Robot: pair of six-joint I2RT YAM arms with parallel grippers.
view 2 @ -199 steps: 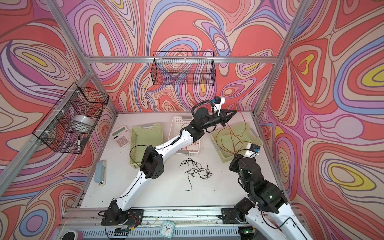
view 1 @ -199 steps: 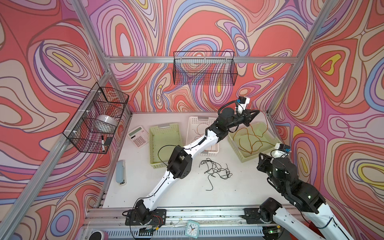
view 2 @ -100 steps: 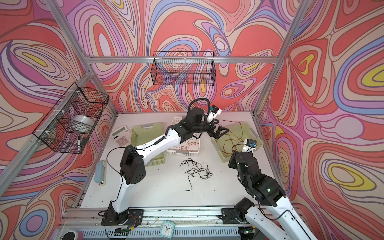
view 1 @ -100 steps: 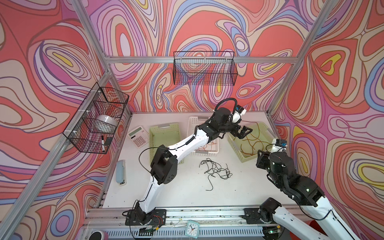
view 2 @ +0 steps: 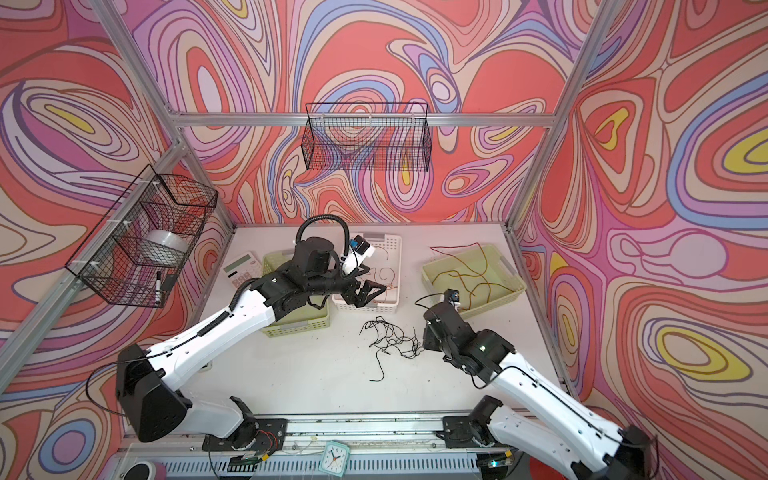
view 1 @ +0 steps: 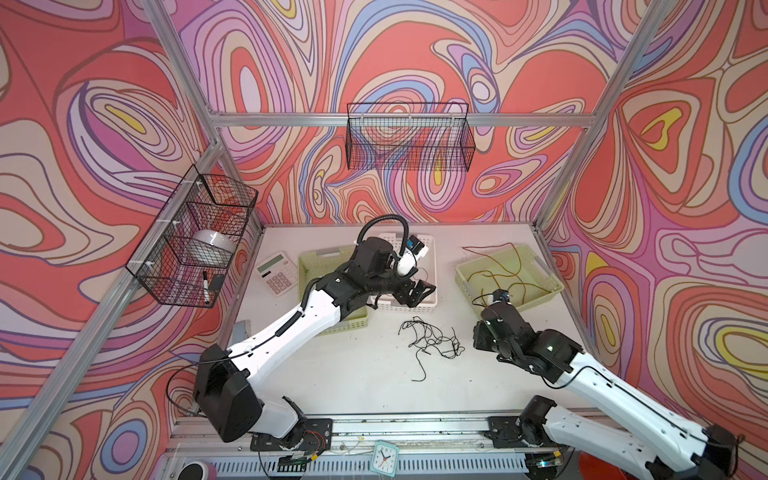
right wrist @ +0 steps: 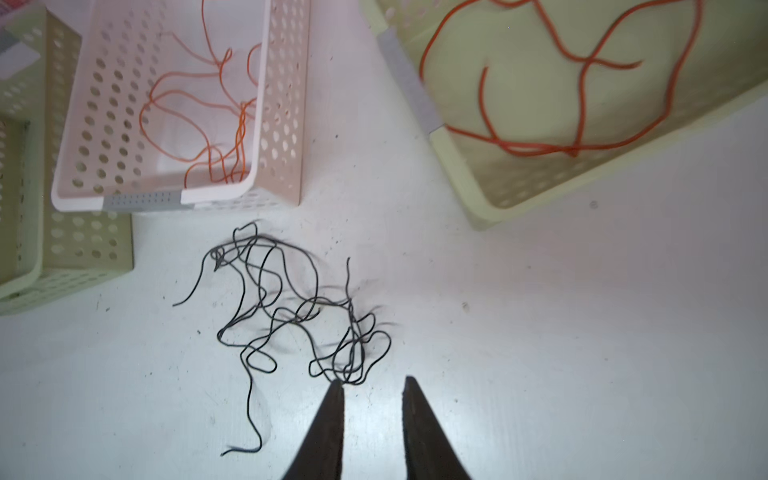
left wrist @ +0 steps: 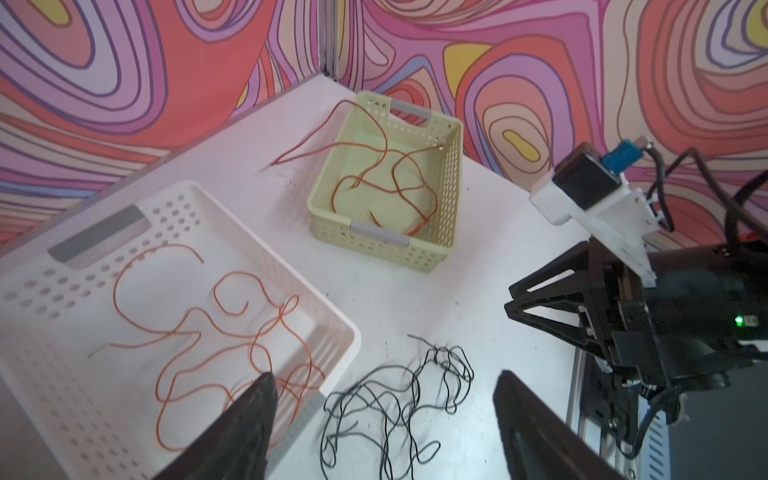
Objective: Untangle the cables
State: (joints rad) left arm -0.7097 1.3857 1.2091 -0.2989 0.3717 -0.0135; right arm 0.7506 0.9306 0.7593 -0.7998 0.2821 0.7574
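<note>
The left tool (view 1: 420, 294) has swung back from the green basket (left wrist: 415, 251) near the far right corner to the white basket's (view 1: 435, 270) near rim, jaws wide apart and empty. The right tool (right wrist: 372, 384) hangs low, jaws slightly apart, holding nothing, just beside the black cables (view 1: 432, 343) tangled mid-way across the worktop (view 1: 353, 374). Orange cables (left wrist: 257, 332) lie in both baskets.

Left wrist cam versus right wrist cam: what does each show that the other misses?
Only left wrist: the right arm's wrist camera, the patterned wall, and a cable end trailing from the green basket onto the table. Only right wrist: a second green basket beside the white basket. Both: the black cable tangle on the table, and orange cables in the white and green baskets.
</note>
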